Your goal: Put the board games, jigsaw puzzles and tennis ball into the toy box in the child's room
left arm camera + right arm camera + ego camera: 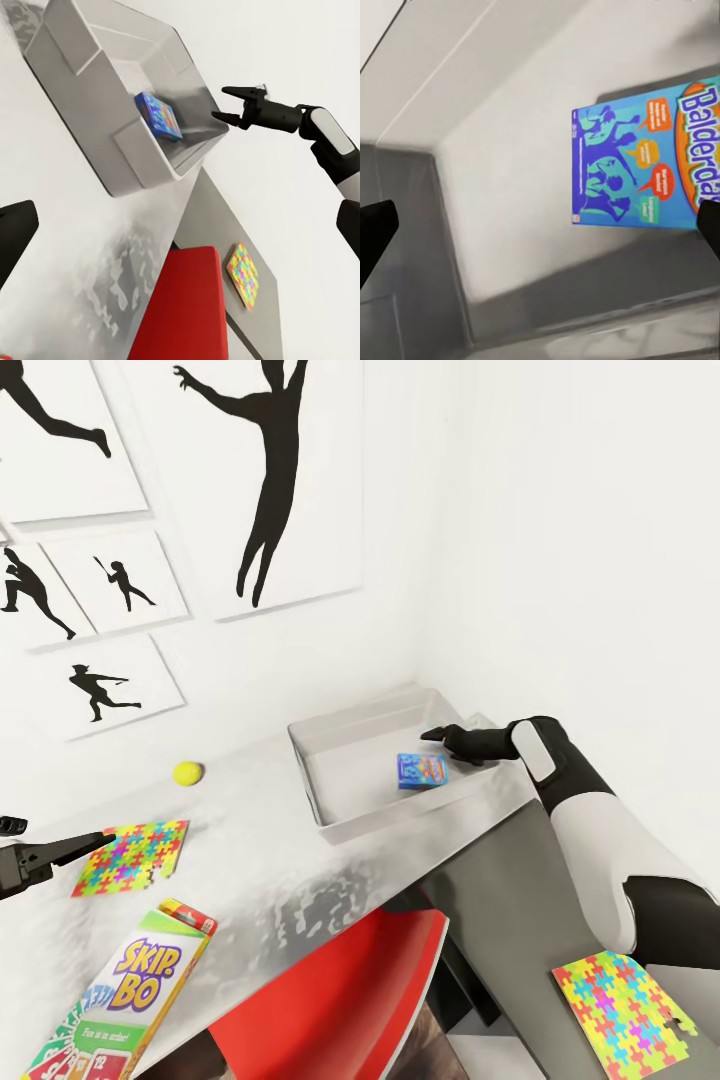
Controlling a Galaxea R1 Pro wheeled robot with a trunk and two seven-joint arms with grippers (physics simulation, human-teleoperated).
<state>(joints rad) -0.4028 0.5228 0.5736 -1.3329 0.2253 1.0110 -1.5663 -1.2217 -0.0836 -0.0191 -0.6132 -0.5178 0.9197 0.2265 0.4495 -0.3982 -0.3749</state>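
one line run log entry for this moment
toy box: blue board game inside | right gripper: open, empty, above box | left gripper: beside jigsaw puzzle | tennis ball, Skip-Bo game: on table

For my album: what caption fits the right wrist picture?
Open right pincer above the blue board game in the toy box.

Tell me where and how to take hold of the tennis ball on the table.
Grip the tennis ball across its middle, coming straight down from above with the jaws spread wide. It is round and sits alone on the table, apart from the jigsaw puzzle and the toy box, so any side seems open. The left gripper looks nearer.
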